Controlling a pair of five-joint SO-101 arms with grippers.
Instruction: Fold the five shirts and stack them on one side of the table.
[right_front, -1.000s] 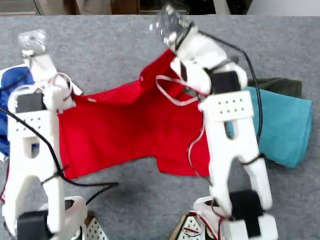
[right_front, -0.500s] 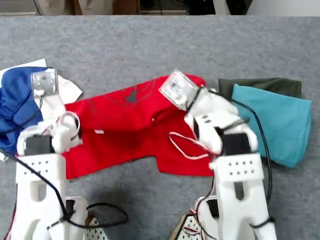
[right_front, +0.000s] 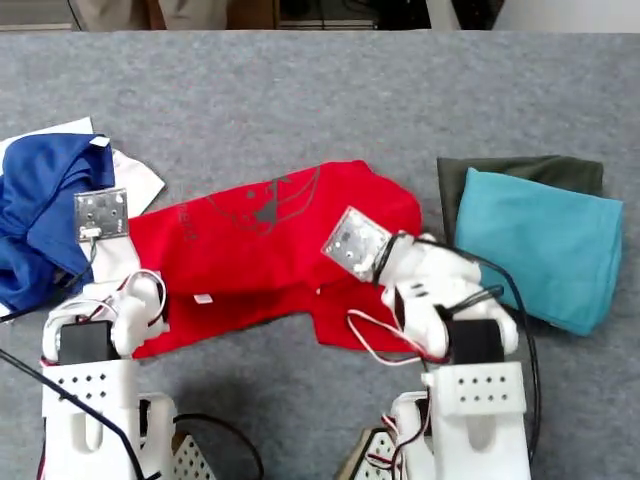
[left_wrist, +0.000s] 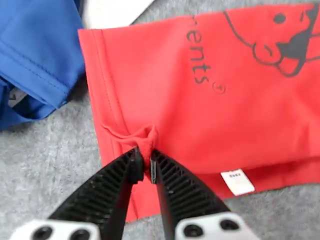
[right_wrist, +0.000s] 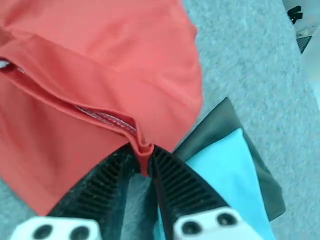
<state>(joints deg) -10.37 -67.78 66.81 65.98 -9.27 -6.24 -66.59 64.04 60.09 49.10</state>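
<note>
A red shirt (right_front: 260, 240) lies across the middle of the table, one layer folded over another, with a dark print facing up. My left gripper (right_front: 155, 290) is shut on a bunched bit of its hem (left_wrist: 145, 140), close to a white label (left_wrist: 237, 182). At the shirt's other end, my right gripper (right_front: 418, 258) is shut on a pinched fold of the red shirt (right_wrist: 142, 147), right beside the folded stack. There a teal shirt (right_front: 540, 240) rests on a dark green one (right_front: 520, 170).
A crumpled blue shirt (right_front: 45, 210) lies over a white one (right_front: 135, 180) at the table's left edge, just beyond the red hem. Grey table (right_front: 300, 100) stretches bare behind the shirts. Cables hang around both arm bases at the front edge.
Both arms have drawn back toward the front edge and come down. The red shirt's raised far part now lies flat over the rest, print up.
</note>
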